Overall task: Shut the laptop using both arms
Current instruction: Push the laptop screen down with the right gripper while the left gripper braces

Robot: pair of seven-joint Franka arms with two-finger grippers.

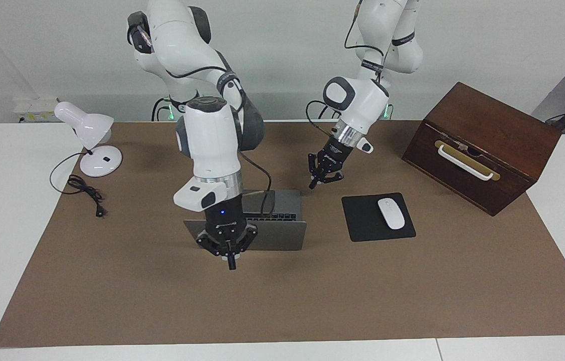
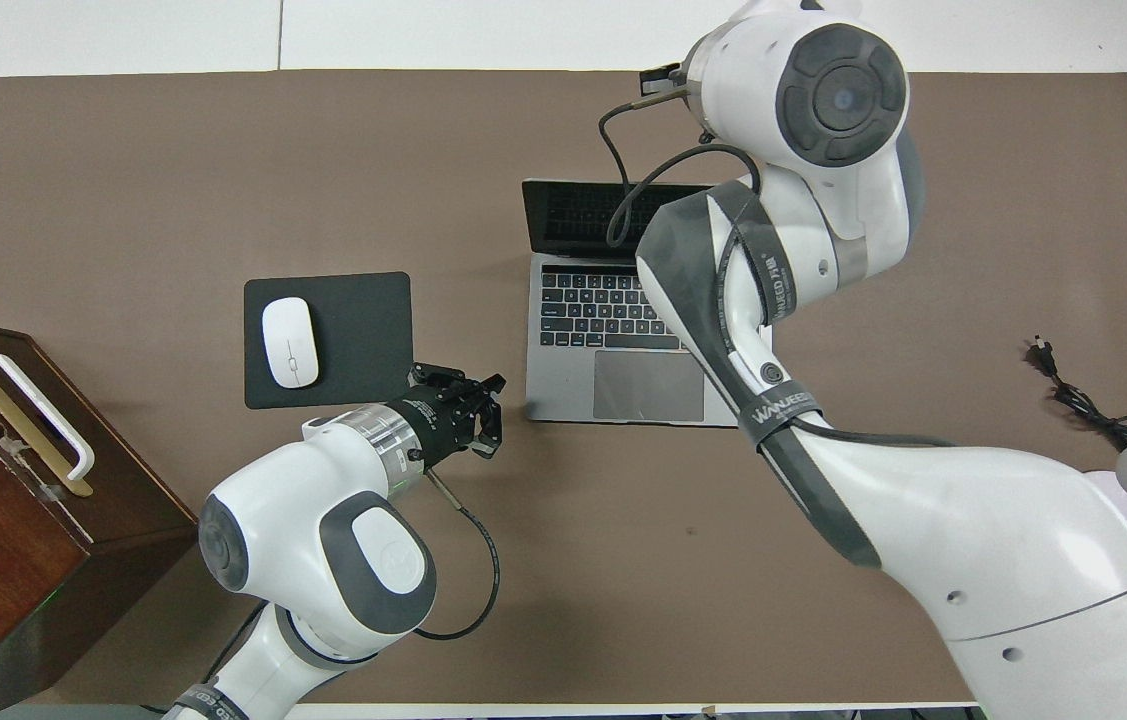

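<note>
White jointed arms (image 1: 207,135), dark grey joint covers, silver wrist rings, black cables (blue LED lit).

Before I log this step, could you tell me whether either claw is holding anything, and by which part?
Nothing is held: the right claw and left claw are both shut and empty by the open laptop.

The white counter (image 1: 1,210) carries a large brown mat (image 1: 282,301). On the mat lie the open laptop (image 1: 287,235) in the middle, a black mouse pad (image 1: 362,220) and a wooden box (image 1: 483,145) toward the left arm's end. A white lamp (image 1: 94,150) stands at the right arm's end.
</note>
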